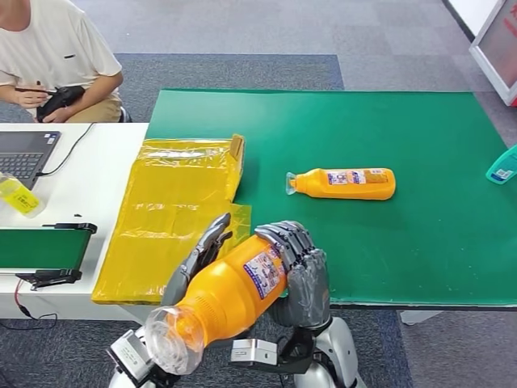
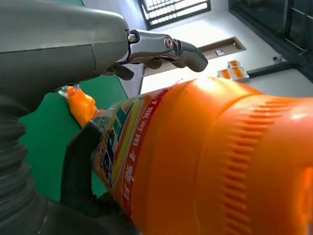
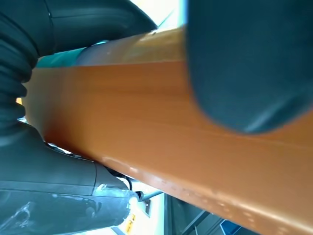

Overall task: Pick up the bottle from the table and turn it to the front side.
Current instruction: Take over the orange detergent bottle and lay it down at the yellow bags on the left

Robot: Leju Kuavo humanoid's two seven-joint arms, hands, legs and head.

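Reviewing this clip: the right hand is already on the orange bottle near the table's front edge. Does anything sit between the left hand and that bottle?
Nothing visible does. The held bottle is wrapped by the right hand, and the left hand lies along its other side with its fingers extended just over the body. The second bottle lies farther back on the green mat, apart from both.

A yellow bag (image 1: 177, 212) lies flat in the middle left of the frame, across the seam between the green mat (image 1: 390, 145) and the white desk (image 1: 91, 174). At the upper left sit a laptop (image 1: 24, 153) and a person (image 1: 58, 56) holding a black device; a small yellow packet (image 1: 19, 195) lies below the laptop. A teal object (image 1: 503, 166) shows at the right edge.
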